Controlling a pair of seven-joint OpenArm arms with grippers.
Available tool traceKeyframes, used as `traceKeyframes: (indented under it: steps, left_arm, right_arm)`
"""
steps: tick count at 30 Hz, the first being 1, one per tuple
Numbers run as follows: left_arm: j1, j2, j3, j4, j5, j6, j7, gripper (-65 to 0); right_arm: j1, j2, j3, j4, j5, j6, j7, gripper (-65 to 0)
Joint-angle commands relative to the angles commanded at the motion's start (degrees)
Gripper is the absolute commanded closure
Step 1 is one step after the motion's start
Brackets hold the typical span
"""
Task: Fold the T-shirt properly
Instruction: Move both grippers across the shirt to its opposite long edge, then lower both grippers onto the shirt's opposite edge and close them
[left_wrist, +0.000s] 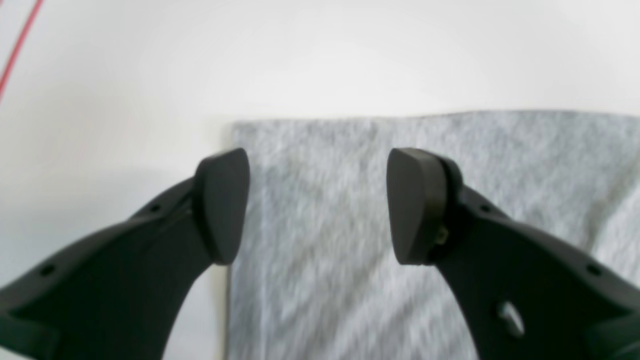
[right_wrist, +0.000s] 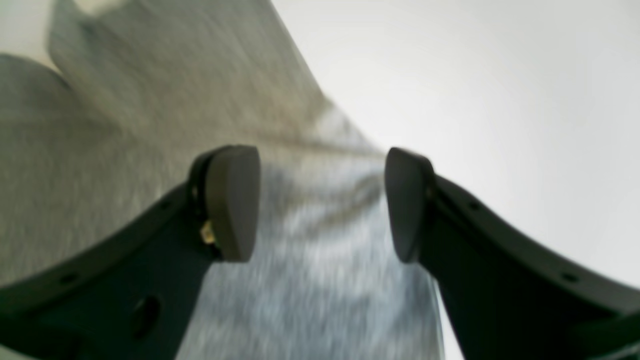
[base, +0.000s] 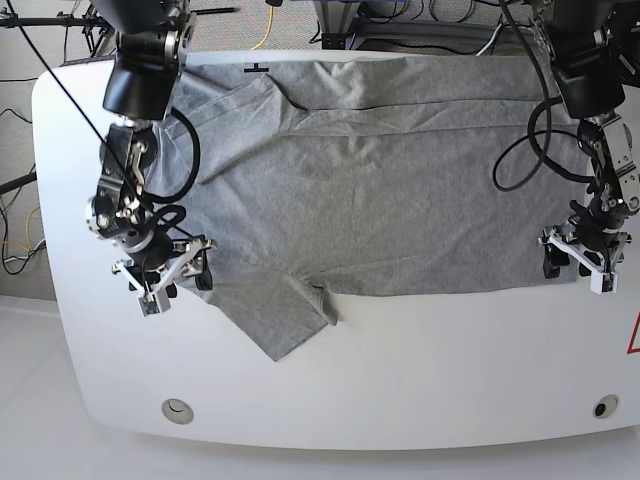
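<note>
The heather-grey T-shirt (base: 380, 190) lies spread across the white table (base: 450, 370), plain side up, with one sleeve (base: 285, 320) pointing toward the front edge. My left gripper (base: 573, 272) is open at the shirt's front right corner. In the left wrist view that gripper (left_wrist: 317, 205) straddles the T-shirt (left_wrist: 500, 150) just inside its corner, with nothing held. My right gripper (base: 178, 288) is open at the shirt's left edge beside the sleeve. The blurred right wrist view shows this gripper (right_wrist: 322, 205) over a fold of the T-shirt (right_wrist: 125, 125), empty.
The table has two round holes near its front edge (base: 178, 408) (base: 600, 407). A red mark (base: 633, 335) sits at the right edge and a red line (left_wrist: 20, 45) shows on the table. Cables hang behind the table's far edge.
</note>
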Motion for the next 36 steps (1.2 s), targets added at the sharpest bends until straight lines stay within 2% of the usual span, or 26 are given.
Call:
traceKeyframes:
  steps: [2, 8, 14, 22, 26, 36]
  left_arm:
    - [-3.0, -0.3, 0.4, -6.3, 0.4, -0.5, -0.3, -41.0]
    - [-4.7, -0.7, 0.8, -9.9, 1.5, -0.9, -1.5, -41.4]
    - [-4.3, -1.4, 0.5, -9.8, 1.5, -1.1, -2.4, -41.3]
    - [-4.6, -2.3, 0.3, -12.9, 1.4, -2.0, -3.9, -40.8]
    - [-5.3, -3.1, 0.1, -16.8, 1.3, -3.7, -5.6, -40.6]
    - [-5.8, -3.8, -0.1, -19.5, 1.5, -4.3, -8.0, -40.8]
  right_arm:
    - [5.1, -0.3, 0.0, -9.4, -2.4, 0.32, 2.8, -38.3]
    - [8.3, -0.1, 0.2, -15.9, -3.3, 0.46, 5.9, -38.2]
    - [7.4, 0.1, -0.3, -19.6, -0.6, 0.41, 9.7, -38.2]
    - [6.6, -0.1, -0.3, -20.6, 2.0, 0.23, 8.9, -38.3]
    - [6.3, -0.1, -0.2, -22.1, 3.2, 0.52, 8.4, -38.2]
    - [6.4, -0.7, -1.5, -24.3, 2.9, 0.5, 11.1, -38.0]
